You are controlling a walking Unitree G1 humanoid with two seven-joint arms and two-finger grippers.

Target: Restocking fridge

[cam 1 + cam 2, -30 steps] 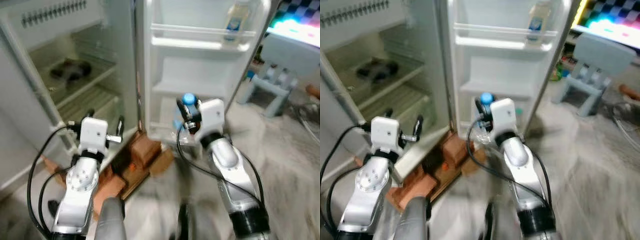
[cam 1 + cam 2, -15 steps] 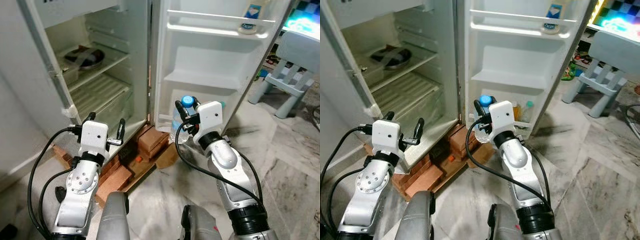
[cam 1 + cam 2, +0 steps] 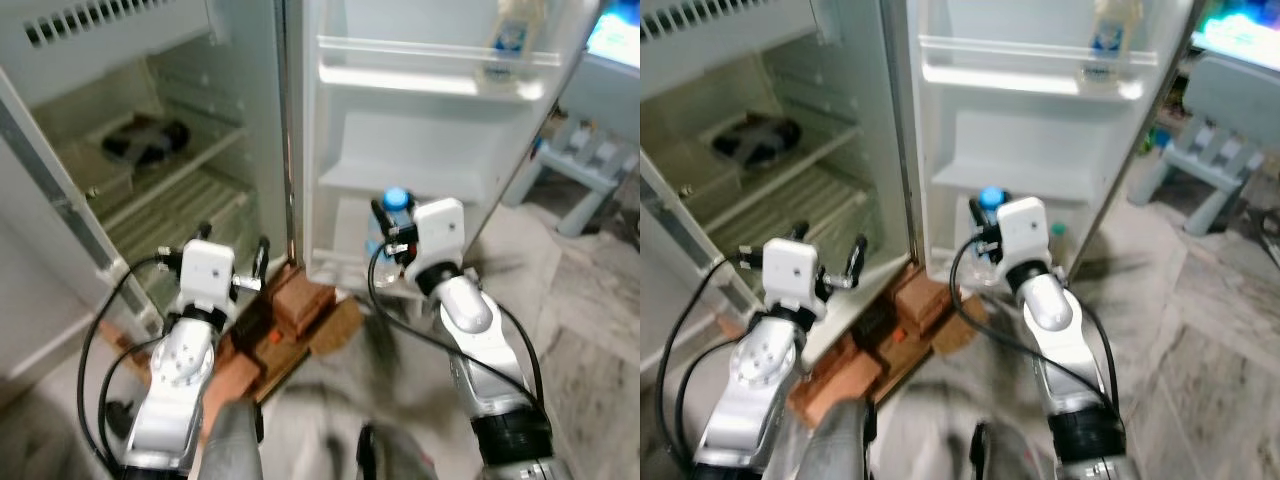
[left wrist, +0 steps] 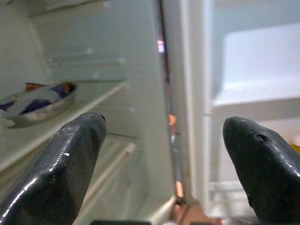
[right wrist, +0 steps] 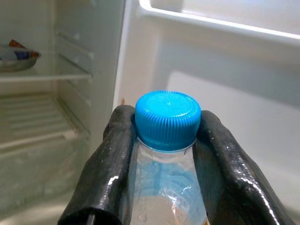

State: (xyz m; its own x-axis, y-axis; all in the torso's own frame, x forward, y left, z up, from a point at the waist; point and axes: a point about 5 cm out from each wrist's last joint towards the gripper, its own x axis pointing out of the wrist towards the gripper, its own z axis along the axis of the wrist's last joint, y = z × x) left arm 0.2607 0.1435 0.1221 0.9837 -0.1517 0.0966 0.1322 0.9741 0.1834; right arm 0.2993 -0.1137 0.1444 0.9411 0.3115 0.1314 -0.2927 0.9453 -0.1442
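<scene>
While gripped by right end effector (image 5: 165, 154): 1 bottle (image 5: 168, 187), 1 blue cap (image 5: 168, 118).

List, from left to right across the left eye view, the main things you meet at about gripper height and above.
Dark dish on the fridge shelf → left gripper, open → water bottle held in the right gripper → bottle in the top door rack → pale stool.

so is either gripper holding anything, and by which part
The right gripper holds a water bottle by its neck, just under the blue cap. The left gripper is open and holds nothing.
</scene>
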